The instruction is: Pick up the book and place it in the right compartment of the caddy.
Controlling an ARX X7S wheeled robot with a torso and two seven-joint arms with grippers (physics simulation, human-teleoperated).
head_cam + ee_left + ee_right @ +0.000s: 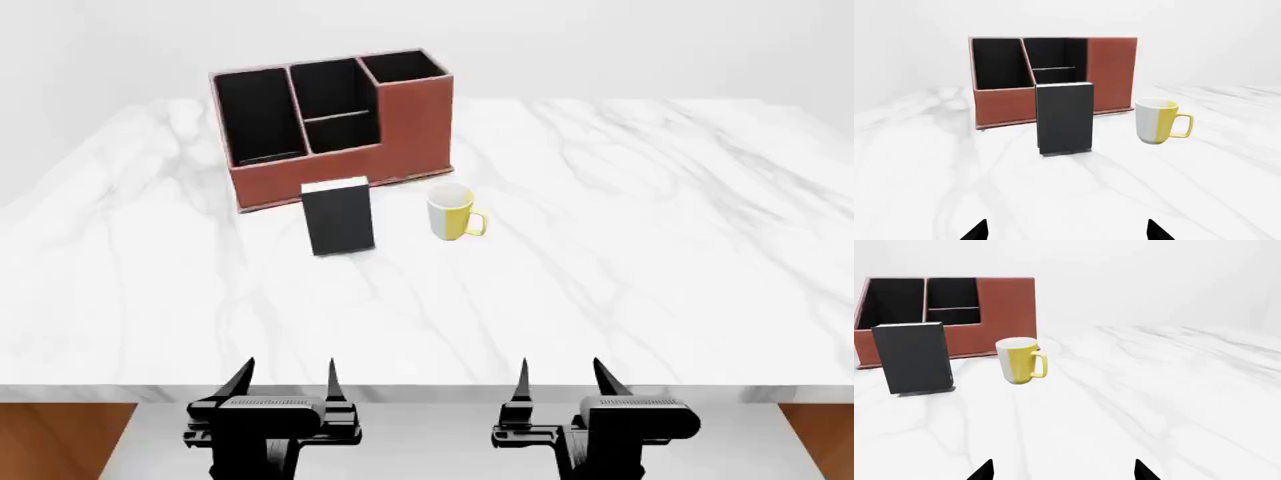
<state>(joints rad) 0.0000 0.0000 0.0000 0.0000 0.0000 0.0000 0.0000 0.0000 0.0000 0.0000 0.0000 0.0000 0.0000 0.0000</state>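
The book point(338, 218) stands upright on the white marble bench point(641, 250), untouched, just in front of the caddy point(334, 135) and a little apart from its low front wall; so by my reading nothing of the task is done yet. The yellow-and-white mug point(454, 212) sits at the book's three o'clock in the head view, near but not touching. The right compartment point(403, 67), the tall end section at about one o'clock from the book, looks empty. At the bench's near edge, well apart from everything, the left gripper point(284, 385) hovers at the book's six o'clock and the right gripper point(561, 385) at roughly five; both have their fingers point(240, 382) spread apart, holding nothing. Reaching, grasping, lifting and placing all remain.
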